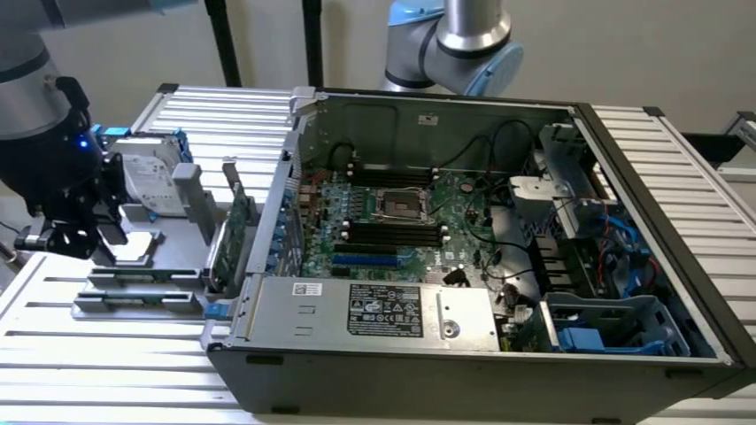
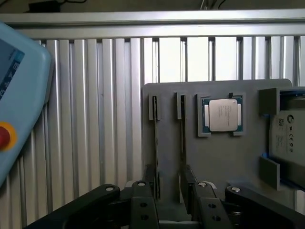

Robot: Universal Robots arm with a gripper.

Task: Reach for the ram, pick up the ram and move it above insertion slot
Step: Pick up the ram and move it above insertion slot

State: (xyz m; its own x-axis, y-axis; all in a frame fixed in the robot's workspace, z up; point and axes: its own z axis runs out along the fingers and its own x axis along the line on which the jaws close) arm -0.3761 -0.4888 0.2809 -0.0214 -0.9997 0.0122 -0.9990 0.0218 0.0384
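Two rams stand on edge in the slots of a grey fixture plate: one ram and a second ram beside it. My gripper hangs over the near ends of both sticks. Its black fingers are open with nothing between them, and each stick runs under one finger. In the exterior view the gripper is low over the fixture, at the exterior view's left, beside the rams in their holders. The black memory slots lie on the motherboard inside the open computer case.
On the fixture are a processor chip, a hard drive and an upright green expansion card. A teach pendant lies on the ribbed aluminium table. The case wall stands between fixture and motherboard. A second arm stands behind the case.
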